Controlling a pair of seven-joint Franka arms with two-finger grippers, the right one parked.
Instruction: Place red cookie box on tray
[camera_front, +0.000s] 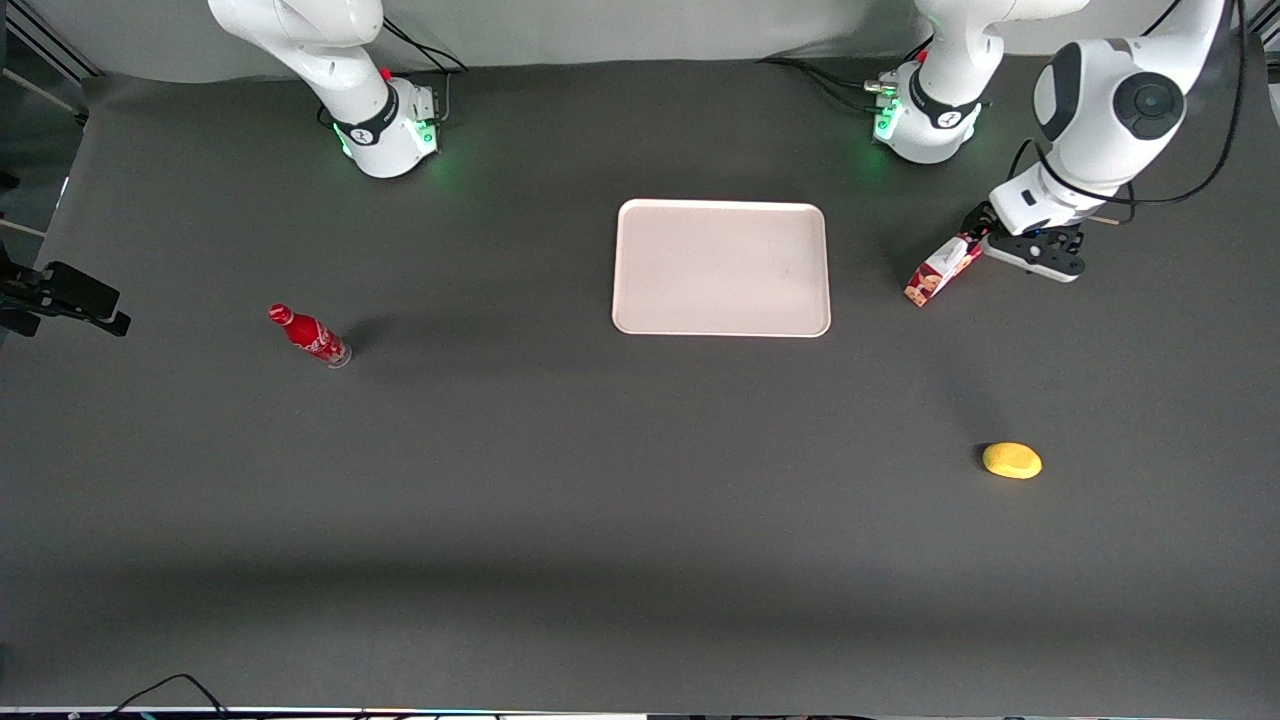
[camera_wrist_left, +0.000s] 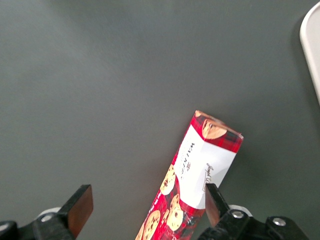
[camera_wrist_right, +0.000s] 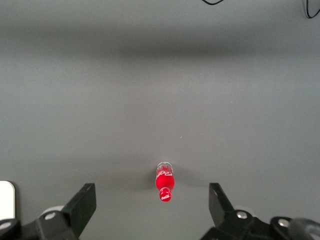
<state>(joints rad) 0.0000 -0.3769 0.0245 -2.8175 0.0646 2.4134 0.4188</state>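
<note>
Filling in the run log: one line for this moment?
gripper: open, above red cookie box | box: on table beside tray | tray: nothing on it | phase: pre-grasp

The red cookie box (camera_wrist_left: 192, 190) looked like glossy printed card, the tray (camera_front: 720, 266) smooth matt plastic, the table (camera_front: 600, 520) matt grey cloth; the gripper (camera_wrist_left: 145, 207) had dull black plastic fingers.

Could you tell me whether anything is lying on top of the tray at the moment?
Nothing lies on the tray; its whole surface shows bare. The cookie box is beside it on the table, below the open gripper's fingers.
</note>
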